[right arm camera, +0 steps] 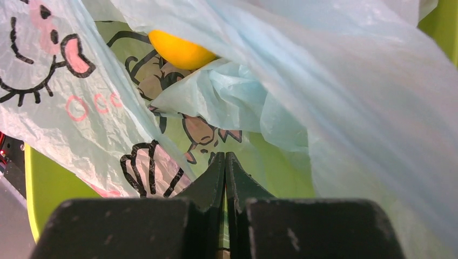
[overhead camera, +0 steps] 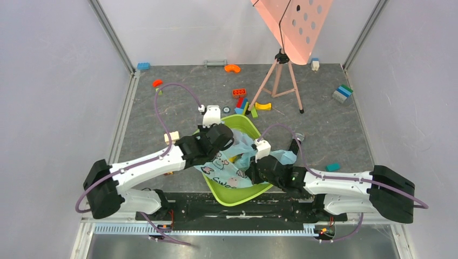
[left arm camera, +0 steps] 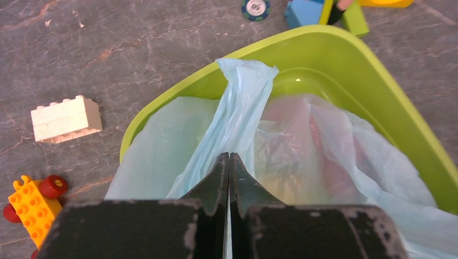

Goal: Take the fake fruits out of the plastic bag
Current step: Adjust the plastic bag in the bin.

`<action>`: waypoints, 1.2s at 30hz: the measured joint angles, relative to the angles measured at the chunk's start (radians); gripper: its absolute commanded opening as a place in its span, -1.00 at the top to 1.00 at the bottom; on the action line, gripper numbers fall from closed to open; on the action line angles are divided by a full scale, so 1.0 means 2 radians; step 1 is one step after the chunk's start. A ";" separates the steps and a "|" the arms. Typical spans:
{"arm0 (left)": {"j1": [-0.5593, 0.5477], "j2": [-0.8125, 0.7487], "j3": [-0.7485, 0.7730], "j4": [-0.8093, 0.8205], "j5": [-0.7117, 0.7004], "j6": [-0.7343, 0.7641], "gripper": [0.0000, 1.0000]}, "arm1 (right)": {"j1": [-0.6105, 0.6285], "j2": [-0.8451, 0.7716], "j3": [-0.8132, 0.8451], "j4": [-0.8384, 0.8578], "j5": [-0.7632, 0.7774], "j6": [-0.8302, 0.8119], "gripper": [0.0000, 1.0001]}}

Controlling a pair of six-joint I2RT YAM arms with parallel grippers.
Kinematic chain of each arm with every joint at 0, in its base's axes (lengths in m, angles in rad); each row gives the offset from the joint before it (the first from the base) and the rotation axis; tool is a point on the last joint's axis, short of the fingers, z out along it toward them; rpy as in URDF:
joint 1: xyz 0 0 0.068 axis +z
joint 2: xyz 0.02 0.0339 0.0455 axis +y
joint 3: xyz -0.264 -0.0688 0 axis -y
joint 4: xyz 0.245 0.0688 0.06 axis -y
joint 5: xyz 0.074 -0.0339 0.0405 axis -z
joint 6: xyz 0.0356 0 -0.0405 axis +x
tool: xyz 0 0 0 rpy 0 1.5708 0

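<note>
1 yellow fake fruit (right arm camera: pixel 181 49) is lying inside the plastic bag (right arm camera: pixel 345 91), just ahead of the right gripper (right arm camera: pixel 225 156), up and to its left. That gripper is squeezing shut, maybe on nothing. The left gripper (left arm camera: pixel 229 157), farther off, is pinching the bag's twisted handle over the green tub (left arm camera: pixel 378 97).

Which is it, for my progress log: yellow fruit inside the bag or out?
Inside: yellow fruit peeks from folds of the plastic bag.

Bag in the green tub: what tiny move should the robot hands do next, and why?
Probably raise the left hand slightly: it is shut on a fold of the plastic bag, the right hand is shut at its film, and a yellow fruit peeks from the mouth.
</note>
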 measured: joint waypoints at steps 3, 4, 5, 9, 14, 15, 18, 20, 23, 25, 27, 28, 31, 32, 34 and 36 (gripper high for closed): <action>0.001 -0.040 -0.001 0.006 0.028 0.014 0.96 | 0.000 -0.001 0.000 0.001 0.000 -0.001 0.99; 0.001 -0.057 -0.002 0.007 0.037 0.018 0.96 | 0.000 -0.002 0.000 0.001 0.000 -0.002 0.99; 0.001 -0.079 -0.002 0.010 0.052 0.020 0.96 | 0.001 -0.003 0.001 0.001 0.000 -0.002 0.99; 0.001 -0.162 -0.009 0.027 0.101 0.026 0.96 | 0.001 -0.003 0.020 0.001 0.000 -0.007 1.00; -0.009 -0.198 -0.035 0.060 0.160 0.027 0.96 | 0.001 0.013 0.068 0.012 0.003 -0.011 1.00; -0.013 -0.197 -0.040 0.065 0.167 0.027 0.96 | 0.001 0.018 0.078 0.013 0.005 -0.011 1.00; -0.027 -0.174 -0.059 0.075 0.190 0.027 0.96 | 0.001 0.027 0.093 0.013 0.016 -0.011 1.00; -0.038 -0.152 -0.063 0.075 0.200 0.027 0.96 | -0.003 0.029 0.095 0.011 0.020 -0.010 1.00; -0.051 -0.118 -0.063 0.076 0.208 0.027 0.96 | -0.014 0.029 0.095 0.005 0.025 -0.008 1.00; -0.056 -0.102 -0.062 0.075 0.212 0.027 0.96 | -0.023 0.028 0.095 0.004 0.026 -0.006 1.00; -0.059 -0.086 -0.062 0.074 0.213 0.027 0.96 | -0.033 0.027 0.094 0.004 0.026 -0.006 1.00; -0.060 -0.077 -0.062 0.074 0.213 0.027 0.96 | -0.037 0.026 0.093 0.003 0.026 -0.006 1.00; -0.061 -0.053 -0.062 0.074 0.216 0.026 0.96 | -0.048 0.024 0.089 0.003 0.021 -0.006 1.00; -0.062 -0.046 -0.062 0.074 0.216 0.026 0.96 | -0.051 0.024 0.087 0.003 0.018 -0.006 1.00; -0.065 -0.036 -0.062 0.075 0.217 0.026 0.96 | -0.053 0.024 0.083 0.004 0.011 -0.006 1.00; -0.071 -0.027 -0.062 0.079 0.219 0.026 0.96 | -0.054 0.029 0.083 0.006 0.004 -0.006 1.00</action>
